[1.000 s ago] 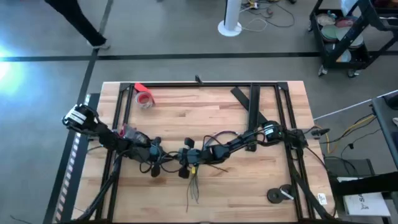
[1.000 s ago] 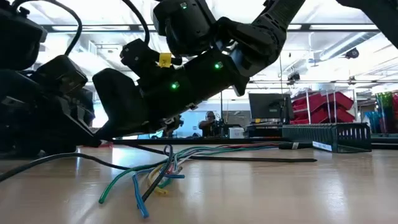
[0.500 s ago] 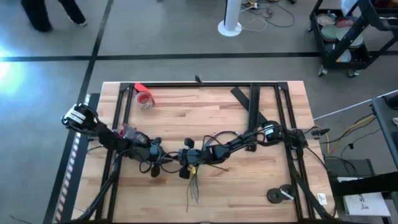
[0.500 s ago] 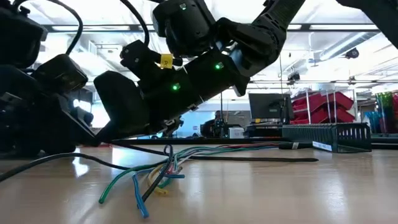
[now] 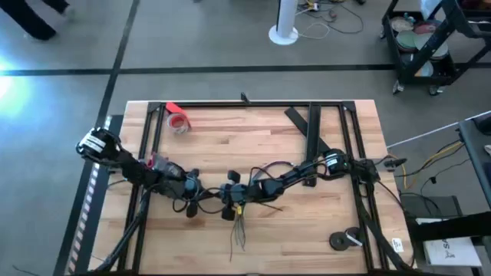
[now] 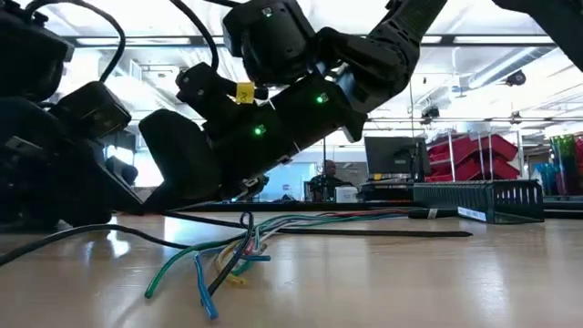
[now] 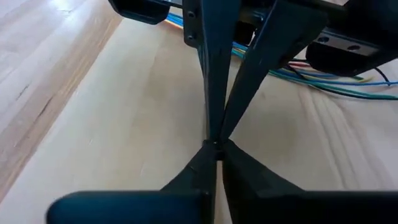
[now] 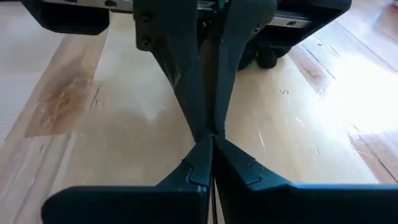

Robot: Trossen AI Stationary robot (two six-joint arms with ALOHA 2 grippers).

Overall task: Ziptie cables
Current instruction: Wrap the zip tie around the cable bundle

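While both grippers meet tip to tip near the middle of the tabletop [image 5: 307, 230], toward its near edge, each is pressed together on something very thin. The left gripper [image 7: 214, 144] and right gripper [image 8: 210, 137] seem to pinch the ziptie [image 8: 212, 205], which shows only as a dark line between the right fingers. The cables [image 6: 228, 251] lie fanned on the wood just below, their pale ends toward the near edge. With so fine a strip, it could slip from either pinch, or miss wires that are spread rather than gathered. Wide black strips [image 5: 307, 126] and red tape [image 5: 178, 119] sit toward the far edge, and a person [image 6: 321, 178] sits in the bright workshop beyond.
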